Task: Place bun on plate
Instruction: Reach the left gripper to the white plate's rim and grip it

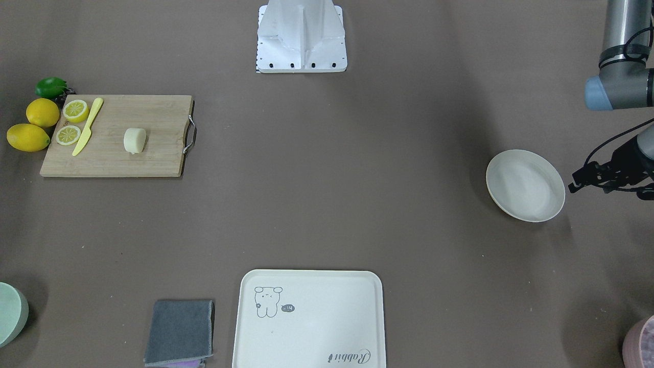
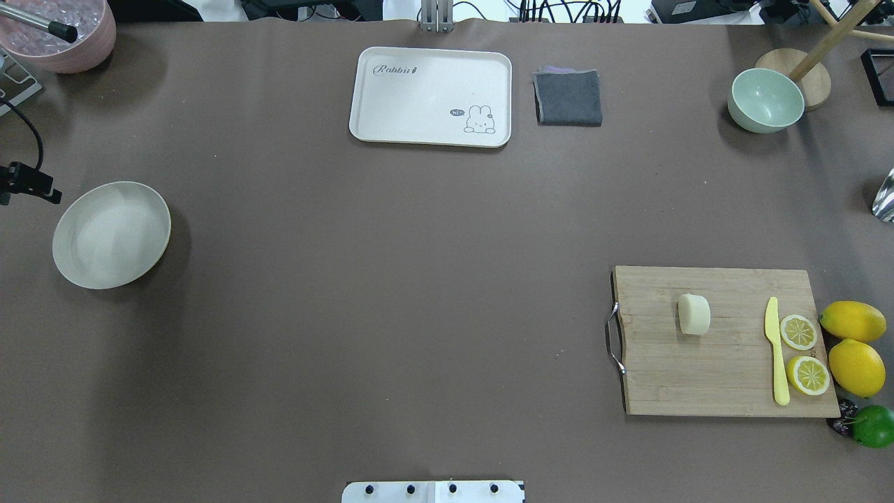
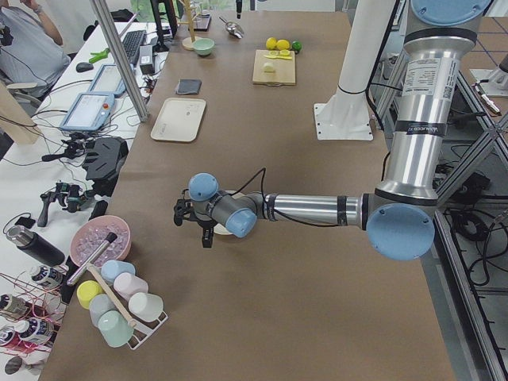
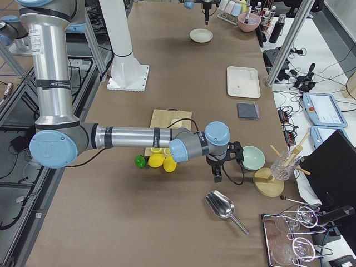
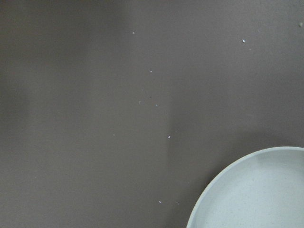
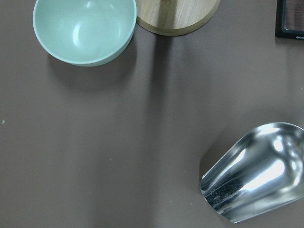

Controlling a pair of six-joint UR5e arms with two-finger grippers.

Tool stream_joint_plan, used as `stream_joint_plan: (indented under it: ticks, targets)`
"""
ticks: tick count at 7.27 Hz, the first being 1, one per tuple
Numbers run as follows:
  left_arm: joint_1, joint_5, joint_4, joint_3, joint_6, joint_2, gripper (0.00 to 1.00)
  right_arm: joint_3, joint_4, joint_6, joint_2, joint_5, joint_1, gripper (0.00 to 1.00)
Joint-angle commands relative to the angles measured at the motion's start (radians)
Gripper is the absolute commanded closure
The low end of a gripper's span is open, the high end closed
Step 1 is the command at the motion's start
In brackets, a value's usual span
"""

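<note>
The bun is a pale cream lump lying on a wooden cutting board at the table's right; it also shows in the front view. Far off at the table's left rests the plate, round, off-white and with nothing on it. Its rim fills the lower right corner of the left wrist view. My left gripper hangs just beside the plate, pointing down. My right gripper hovers past the board, near a green bowl. Both are open.
On the board lie a yellow knife and two lemon slices; whole lemons and a lime sit beside it. A cream tray, grey cloth and green bowl line the far edge. A metal scoop lies below the right wrist.
</note>
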State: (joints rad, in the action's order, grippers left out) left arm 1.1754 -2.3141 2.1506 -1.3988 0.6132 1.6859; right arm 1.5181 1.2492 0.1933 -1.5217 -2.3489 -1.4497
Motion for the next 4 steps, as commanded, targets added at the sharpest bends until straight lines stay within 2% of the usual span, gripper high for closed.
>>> stream_joint_plan:
  ticks: [1,3,4]
  targets:
    - [-0.033,0.001,0.026,0.006,-0.003,0.002,0.07,0.002,-0.001,0.000,0.001,0.000,0.000,0.00]
    - [-0.040,0.004,0.116,0.068,-0.009,-0.005,0.09,0.014,0.001,0.000,0.000,0.000,0.000,0.01]
    - [-0.042,0.002,0.155,0.098,-0.006,-0.005,0.12,0.014,0.001,0.001,0.000,0.002,0.000,0.00]
